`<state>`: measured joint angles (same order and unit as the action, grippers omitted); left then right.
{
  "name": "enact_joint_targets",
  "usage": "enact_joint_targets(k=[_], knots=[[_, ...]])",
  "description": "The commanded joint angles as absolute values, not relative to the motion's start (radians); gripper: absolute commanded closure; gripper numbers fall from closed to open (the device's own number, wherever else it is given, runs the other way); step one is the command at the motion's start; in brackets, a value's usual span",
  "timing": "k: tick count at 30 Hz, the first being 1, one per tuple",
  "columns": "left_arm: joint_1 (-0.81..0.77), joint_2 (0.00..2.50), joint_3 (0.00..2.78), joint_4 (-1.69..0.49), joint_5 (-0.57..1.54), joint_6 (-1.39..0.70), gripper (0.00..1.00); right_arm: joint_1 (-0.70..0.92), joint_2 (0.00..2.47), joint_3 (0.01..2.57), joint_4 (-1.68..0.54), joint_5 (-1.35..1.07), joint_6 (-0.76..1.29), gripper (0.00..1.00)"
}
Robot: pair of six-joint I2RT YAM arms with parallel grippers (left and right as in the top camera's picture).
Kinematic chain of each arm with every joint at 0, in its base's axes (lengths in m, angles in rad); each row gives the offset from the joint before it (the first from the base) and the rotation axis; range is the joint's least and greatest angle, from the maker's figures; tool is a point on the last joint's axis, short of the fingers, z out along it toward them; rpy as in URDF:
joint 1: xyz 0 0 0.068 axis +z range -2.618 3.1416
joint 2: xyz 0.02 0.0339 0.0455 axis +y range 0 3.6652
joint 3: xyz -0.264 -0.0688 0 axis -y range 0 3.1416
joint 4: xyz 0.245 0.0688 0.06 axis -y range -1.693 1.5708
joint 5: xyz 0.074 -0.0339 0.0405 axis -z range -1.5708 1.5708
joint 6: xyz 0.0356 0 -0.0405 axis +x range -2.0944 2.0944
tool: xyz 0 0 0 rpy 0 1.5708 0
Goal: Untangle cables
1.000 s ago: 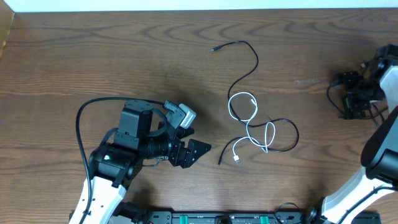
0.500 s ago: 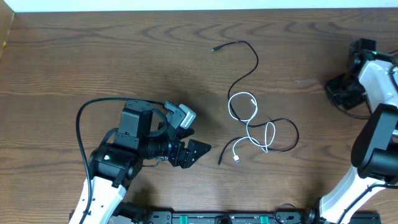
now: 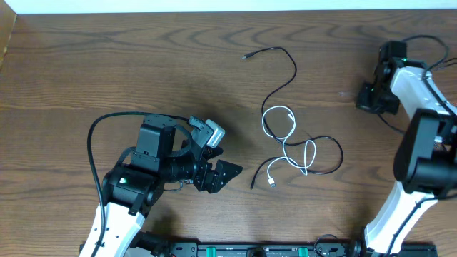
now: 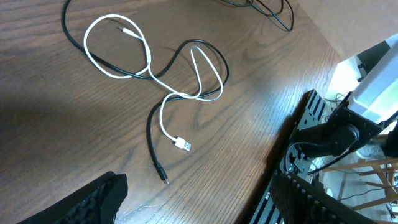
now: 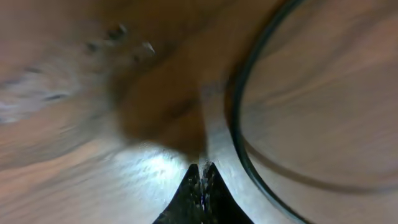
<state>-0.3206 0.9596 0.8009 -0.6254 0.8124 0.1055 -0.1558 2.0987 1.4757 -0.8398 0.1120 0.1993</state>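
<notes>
On the table (image 3: 107, 64) only one cable is gripped — your left gripper (image 3: 221, 165) gapes wide and empty, the right gripper (image 5: 202, 177) sits pinched closed on a thin black cable — so the likely next move is lifting the white cable (image 4: 161, 118) off the black cable (image 3: 295, 70) it loops through mid-table.

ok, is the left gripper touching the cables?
Apart. Overhead shows bare wood between the left gripper and the cables. The left wrist view shows the same gap before the nearest plug.
</notes>
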Motion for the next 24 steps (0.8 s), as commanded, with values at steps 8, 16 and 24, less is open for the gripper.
enact_joint_targets(k=[8,16,24], knots=[[-0.317,0.960,0.806,-0.647,0.813,0.119,0.25,-0.175,2.157,1.475,-0.796,0.307,0.152,0.99],[-0.317,0.960,0.806,-0.649,0.814,0.119,0.25,-0.311,2.293,1.475,-0.765,0.320,0.162,0.99],[-0.317,0.960,0.806,-0.682,0.814,0.119,0.25,-0.473,2.340,1.475,-0.617,0.323,0.147,0.99]])
